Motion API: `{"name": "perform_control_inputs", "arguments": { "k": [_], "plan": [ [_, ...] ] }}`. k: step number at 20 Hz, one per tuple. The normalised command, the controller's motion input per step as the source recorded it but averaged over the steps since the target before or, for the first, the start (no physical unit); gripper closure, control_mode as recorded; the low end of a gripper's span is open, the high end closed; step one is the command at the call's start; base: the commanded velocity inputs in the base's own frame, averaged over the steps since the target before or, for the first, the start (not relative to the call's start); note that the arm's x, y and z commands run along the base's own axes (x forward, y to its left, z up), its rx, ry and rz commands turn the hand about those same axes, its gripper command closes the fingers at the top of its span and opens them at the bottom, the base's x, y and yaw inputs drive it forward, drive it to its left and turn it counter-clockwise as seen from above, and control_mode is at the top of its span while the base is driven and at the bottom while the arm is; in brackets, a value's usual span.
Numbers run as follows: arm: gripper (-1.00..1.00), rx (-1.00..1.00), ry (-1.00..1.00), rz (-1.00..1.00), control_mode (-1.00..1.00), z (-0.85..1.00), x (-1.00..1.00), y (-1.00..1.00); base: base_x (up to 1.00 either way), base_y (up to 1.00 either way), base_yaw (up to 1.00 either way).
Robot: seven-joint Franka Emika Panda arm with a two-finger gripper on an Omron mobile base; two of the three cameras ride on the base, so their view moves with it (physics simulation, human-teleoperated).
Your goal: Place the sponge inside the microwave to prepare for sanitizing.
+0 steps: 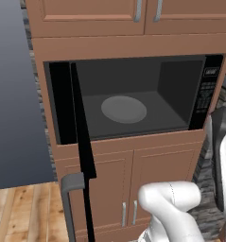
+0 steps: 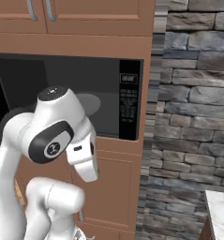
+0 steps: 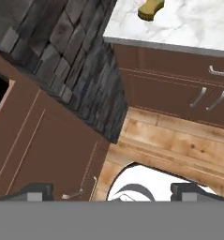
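sponge (image 3: 151, 9): on the marble surface (image 3: 197, 23), far ahead of end effector (image 3: 114, 191), not grabbed yet
end effector: fingers spread, released, empty bc pickup comes first
microwave (image 1: 133, 101): door (image 1: 81, 142) swung open, ready for drop-in

Microwave (image 1: 133, 97) built into cabinet column, door (image 1: 81, 142) swung open at 9 o'clock. Turntable plate (image 1: 124, 109) centred in cavity. Button panel (image 1: 206, 90) at 3 o'clock. Sponge (image 3: 151, 9) on marble counter (image 3: 188, 23), hand view 12 o'clock, above drawers (image 3: 179, 89).
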Motion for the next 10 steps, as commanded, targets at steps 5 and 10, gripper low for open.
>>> {"name": "perform_control_inputs", "arguments": {
  "k": [5, 10],
  "plan": [
    [-1.00, 0.00, 0.08, -0.37, -1.00, -0.14, 0.00, -0.85, 0.00, 0.00, 0.00],
    [-1.00, 0.00, 0.07, -0.25, -1.00, -0.10, 0.00, -0.82, 0.00, 0.00, 0.00]
  ]
}}
